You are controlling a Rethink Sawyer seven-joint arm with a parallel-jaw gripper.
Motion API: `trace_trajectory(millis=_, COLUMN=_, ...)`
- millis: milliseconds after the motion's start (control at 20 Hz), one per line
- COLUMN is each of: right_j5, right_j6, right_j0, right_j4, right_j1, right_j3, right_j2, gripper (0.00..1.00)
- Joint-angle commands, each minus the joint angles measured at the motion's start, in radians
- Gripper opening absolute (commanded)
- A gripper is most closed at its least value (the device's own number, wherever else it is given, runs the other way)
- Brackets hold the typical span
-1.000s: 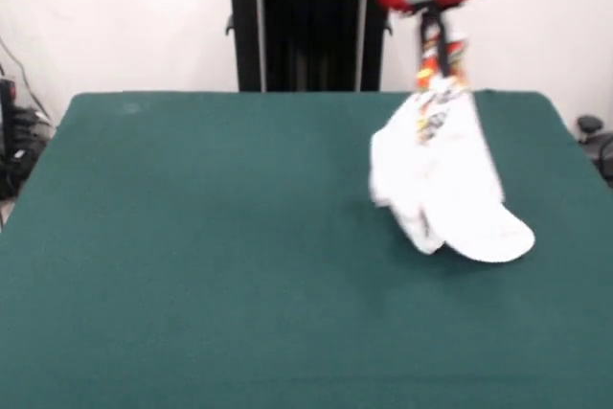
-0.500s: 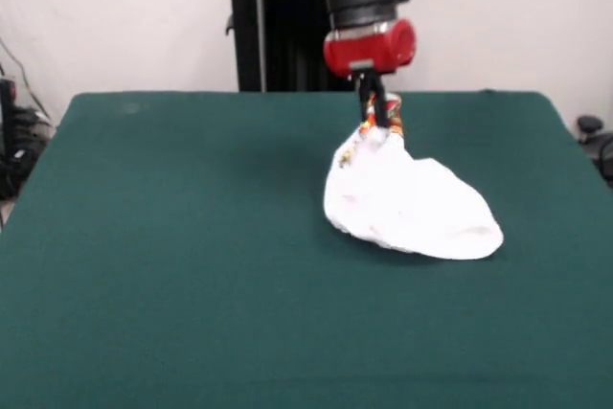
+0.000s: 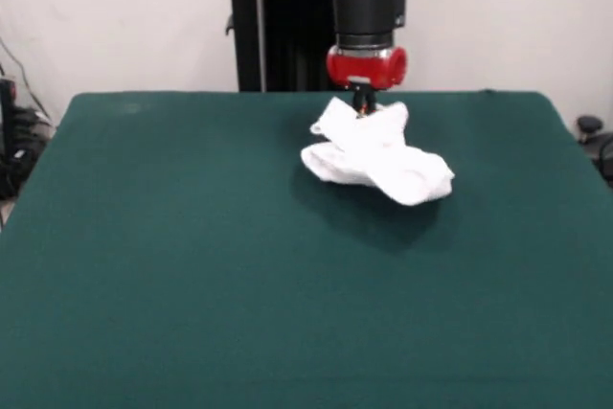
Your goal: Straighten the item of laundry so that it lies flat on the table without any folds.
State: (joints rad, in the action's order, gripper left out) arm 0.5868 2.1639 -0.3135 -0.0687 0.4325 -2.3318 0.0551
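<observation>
Crumpled white laundry (image 3: 378,155), table's (image 3: 192,265) far side

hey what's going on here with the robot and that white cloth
The red Sawyer arm's gripper is pinching the top of the item of laundry, a small white garment, over the far middle of the green table. The garment hangs bunched and folded beneath the gripper, with its lower part in the air above the felt. It is nowhere near flat yet, so the straightening remains to be done.

Laundry (image 3: 378,153) hangs above table (image 3: 192,265), below end effector (image 3: 363,108).
</observation>
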Motion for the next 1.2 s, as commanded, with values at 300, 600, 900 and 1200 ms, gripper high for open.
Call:
trace_trajectory(millis=300, right_j5=-0.018, right_j6=0.050, right_j0=0.310, right_j4=0.313, right_j1=0.054, right_j3=0.062, right_j2=-0.305, gripper=0.00)
trace_trajectory(millis=600, right_j5=-0.038, right_j6=-0.026, right_j0=0.444, right_j4=0.411, right_j1=0.041, right_j3=0.100, right_j2=-0.469, gripper=0.00)
trace_trajectory(millis=900, right_j5=-0.050, right_j6=-0.040, right_j0=0.500, right_j4=0.423, right_j1=0.017, right_j3=0.132, right_j2=-0.543, gripper=0.00)
trace_trajectory(millis=1200, right_j5=0.067, right_j6=-0.015, right_j0=0.535, right_j4=0.445, right_j1=-0.096, right_j3=0.188, right_j2=-0.599, gripper=0.00)
